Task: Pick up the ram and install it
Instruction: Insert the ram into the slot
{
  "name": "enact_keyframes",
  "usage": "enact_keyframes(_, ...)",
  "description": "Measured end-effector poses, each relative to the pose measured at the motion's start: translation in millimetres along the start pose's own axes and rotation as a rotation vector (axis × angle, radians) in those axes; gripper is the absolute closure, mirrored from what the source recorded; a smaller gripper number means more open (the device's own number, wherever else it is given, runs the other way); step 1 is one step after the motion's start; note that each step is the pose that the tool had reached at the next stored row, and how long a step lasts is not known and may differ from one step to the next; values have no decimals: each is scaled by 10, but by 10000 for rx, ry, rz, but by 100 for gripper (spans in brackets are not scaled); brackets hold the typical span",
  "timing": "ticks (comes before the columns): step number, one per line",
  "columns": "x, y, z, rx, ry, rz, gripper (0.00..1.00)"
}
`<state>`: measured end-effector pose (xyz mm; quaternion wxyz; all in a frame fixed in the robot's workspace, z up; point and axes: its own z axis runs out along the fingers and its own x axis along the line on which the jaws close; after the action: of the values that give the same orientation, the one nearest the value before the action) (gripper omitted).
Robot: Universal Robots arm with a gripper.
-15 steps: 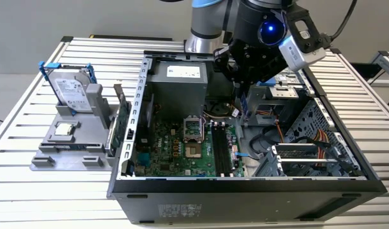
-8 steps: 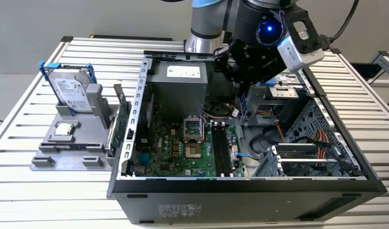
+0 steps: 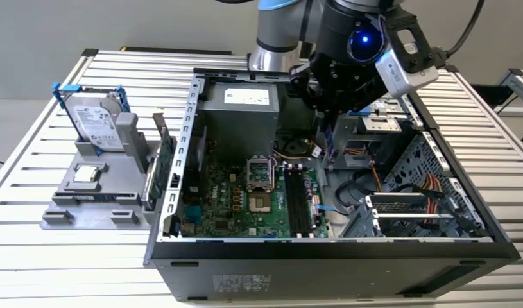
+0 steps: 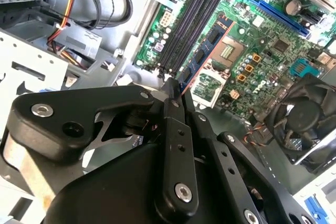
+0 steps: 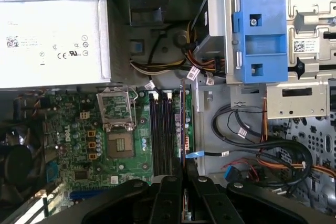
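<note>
Gripper (image 4: pixel 174 92), clamped on the ram (image 4: pixel 203 55), should hold it parallel to the memory slots (image 3: pixel 297 199), at its six o'clock in the exterior view.

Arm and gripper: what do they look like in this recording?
The arm has a silver-grey tube and a black joint with a glowing blue cap. A pale grey camera box sits at its wrist, and a black cable runs off it. The gripper is matte black, built of flat linkage bars with silver pins.
</note>
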<state>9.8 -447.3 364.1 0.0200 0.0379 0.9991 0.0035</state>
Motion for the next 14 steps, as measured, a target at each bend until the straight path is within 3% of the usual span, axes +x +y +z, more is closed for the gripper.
enact_keyframes(14,-54,6,17,1,0,3,100)
